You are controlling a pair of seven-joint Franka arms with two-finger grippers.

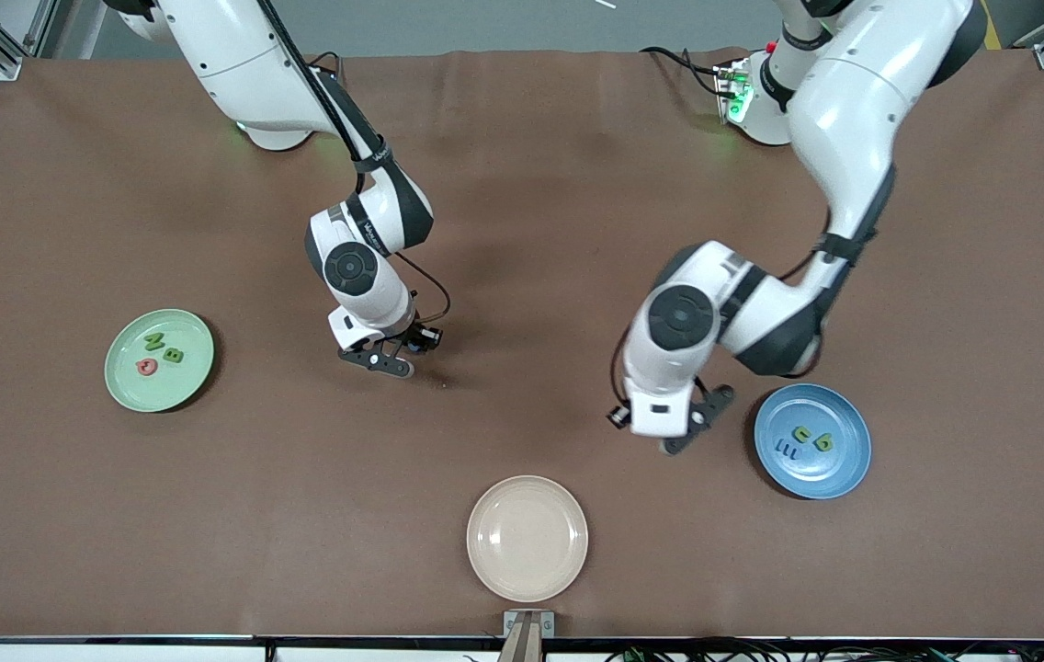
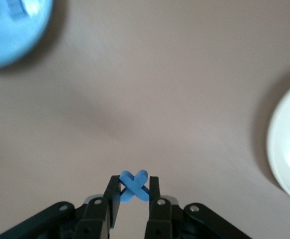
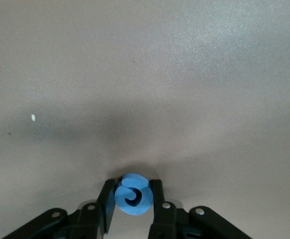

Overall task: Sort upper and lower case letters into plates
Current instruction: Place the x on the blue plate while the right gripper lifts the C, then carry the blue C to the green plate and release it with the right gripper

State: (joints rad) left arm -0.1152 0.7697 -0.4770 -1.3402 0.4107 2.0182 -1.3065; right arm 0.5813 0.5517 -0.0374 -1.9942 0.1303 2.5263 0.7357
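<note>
Only the left arm is mid-carry. The left tool (image 2: 133,193) grips a blue x (image 2: 133,185) over bare worktop (image 1: 522,184) just beside the blue plate (image 1: 839,478), which holds three letters. The right tool (image 3: 132,199) is just closing on a curled blue letter (image 3: 133,194) mid-worktop, well apart from the green plate (image 1: 122,386) holding three more. Next, each likely travels over its plate. A cream plate (image 1: 527,538) sits empty nearby; nothing blocks the way.

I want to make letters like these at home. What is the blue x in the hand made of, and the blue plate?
The blue x, held in the left hand, looks like matte foam or soft plastic: chunky, dull, no shine. The blue plate looks like smooth hard plastic, with a faint sheen. Neither is certain.
</note>
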